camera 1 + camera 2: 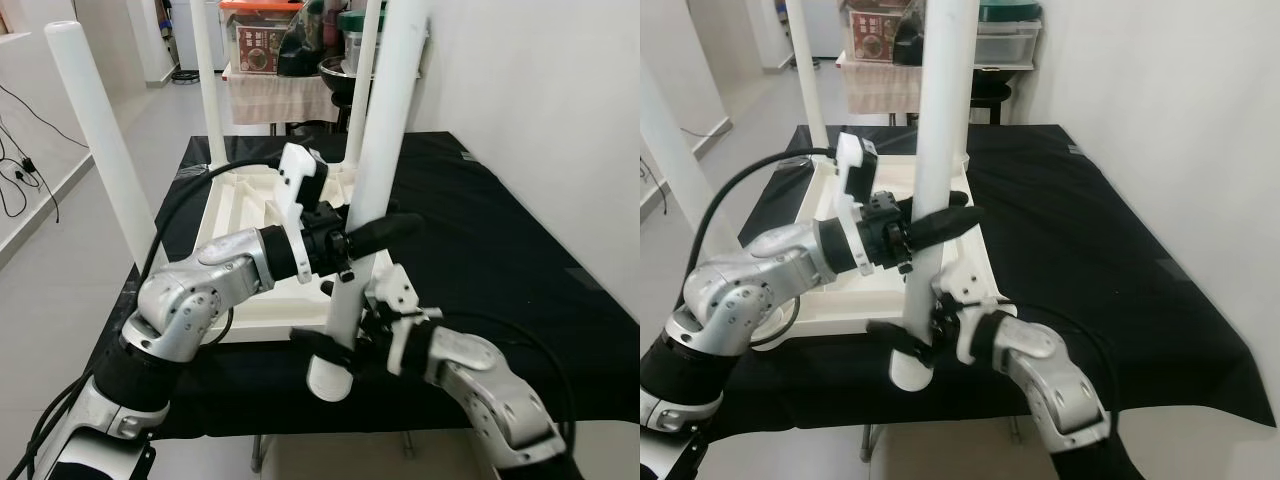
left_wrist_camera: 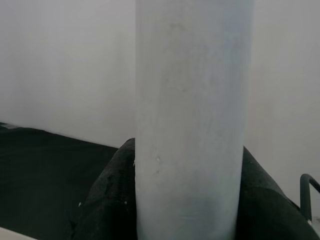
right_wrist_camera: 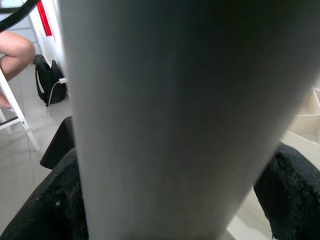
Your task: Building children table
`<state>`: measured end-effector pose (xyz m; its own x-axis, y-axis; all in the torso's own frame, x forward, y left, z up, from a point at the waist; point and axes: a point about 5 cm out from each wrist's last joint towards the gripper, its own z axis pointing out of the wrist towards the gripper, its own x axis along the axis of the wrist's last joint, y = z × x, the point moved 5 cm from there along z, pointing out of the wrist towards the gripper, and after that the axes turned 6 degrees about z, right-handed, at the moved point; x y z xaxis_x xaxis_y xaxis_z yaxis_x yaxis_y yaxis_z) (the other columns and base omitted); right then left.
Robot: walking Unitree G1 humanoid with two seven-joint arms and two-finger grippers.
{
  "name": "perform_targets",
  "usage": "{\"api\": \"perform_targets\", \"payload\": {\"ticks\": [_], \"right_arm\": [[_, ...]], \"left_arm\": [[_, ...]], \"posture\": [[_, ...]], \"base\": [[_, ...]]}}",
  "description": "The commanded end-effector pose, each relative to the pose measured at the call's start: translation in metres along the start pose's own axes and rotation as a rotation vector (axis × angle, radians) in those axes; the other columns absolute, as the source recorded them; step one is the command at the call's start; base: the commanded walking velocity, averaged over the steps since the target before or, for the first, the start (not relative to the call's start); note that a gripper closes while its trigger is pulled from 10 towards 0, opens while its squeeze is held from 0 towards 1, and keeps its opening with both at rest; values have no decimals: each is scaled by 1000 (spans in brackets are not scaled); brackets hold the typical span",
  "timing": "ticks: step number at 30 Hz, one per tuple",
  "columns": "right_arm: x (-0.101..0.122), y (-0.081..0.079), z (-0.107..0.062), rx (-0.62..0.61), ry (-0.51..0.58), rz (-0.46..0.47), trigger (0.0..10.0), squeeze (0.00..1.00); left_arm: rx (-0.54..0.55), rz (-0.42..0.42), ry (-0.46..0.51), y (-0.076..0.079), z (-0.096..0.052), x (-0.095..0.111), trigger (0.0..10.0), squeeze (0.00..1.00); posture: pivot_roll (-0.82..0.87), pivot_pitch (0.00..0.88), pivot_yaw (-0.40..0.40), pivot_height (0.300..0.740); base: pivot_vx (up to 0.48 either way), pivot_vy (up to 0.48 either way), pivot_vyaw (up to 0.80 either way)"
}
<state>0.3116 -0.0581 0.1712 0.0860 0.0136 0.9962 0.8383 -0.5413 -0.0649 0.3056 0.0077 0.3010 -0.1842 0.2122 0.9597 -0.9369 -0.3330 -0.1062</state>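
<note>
We have the white table leg point(image 1: 375, 170) gripped by both grippers. Our left gripper point(image 1: 362, 238) closes on it mid-shaft, a black finger on either side of the tube. Our right gripper point(image 1: 335, 345) clamps it lower down, near the base end, which hangs just off the near corner of the upturned white tabletop point(image 1: 250, 210) on the black cloth point(image 1: 520, 250). Beyond our jaws, three other legs already stand in their corners. We judge the leg light, rigid and hollow, but smooth enough to slip or twist. Two spread holds suit it, keeping the low one close to the socket end for steering.
</note>
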Motion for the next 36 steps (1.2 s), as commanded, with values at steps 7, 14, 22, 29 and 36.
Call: {"api": "perform_targets", "payload": {"ticks": [7, 14, 22, 29, 36], "right_arm": [[-17, 3, 16, -56, -94, 10, 3843, 0], [-22, 8, 21, -117, -107, 40, 0, 0], [0, 9, 29, -139, 55, 42, 0, 0], [13, 13, 29, -164, 148, 51, 0, 0], [13, 10, 33, -166, 168, 66, 10000, 1000]], "left_arm": [[-45, 31, 10, 14, 10, -3, 0, 0], [-33, 52, 52, 12, 12, 6, 0, 0], [-26, 29, 99, 11, 14, 12, 0, 0], [-9, -15, 157, 8, 13, 20, 0, 0], [-6, -45, 191, 8, 13, 24, 0, 0]], "posture": [[-31, 0, -31, 740], [-30, 0, -31, 740], [-37, 0, -31, 740], [-33, 0, -32, 740], [-30, 0, -33, 740]], "base": [[0, 0, 0], [0, 0, 0], [0, 0, 0], [0, 0, 0], [0, 0, 0]]}}
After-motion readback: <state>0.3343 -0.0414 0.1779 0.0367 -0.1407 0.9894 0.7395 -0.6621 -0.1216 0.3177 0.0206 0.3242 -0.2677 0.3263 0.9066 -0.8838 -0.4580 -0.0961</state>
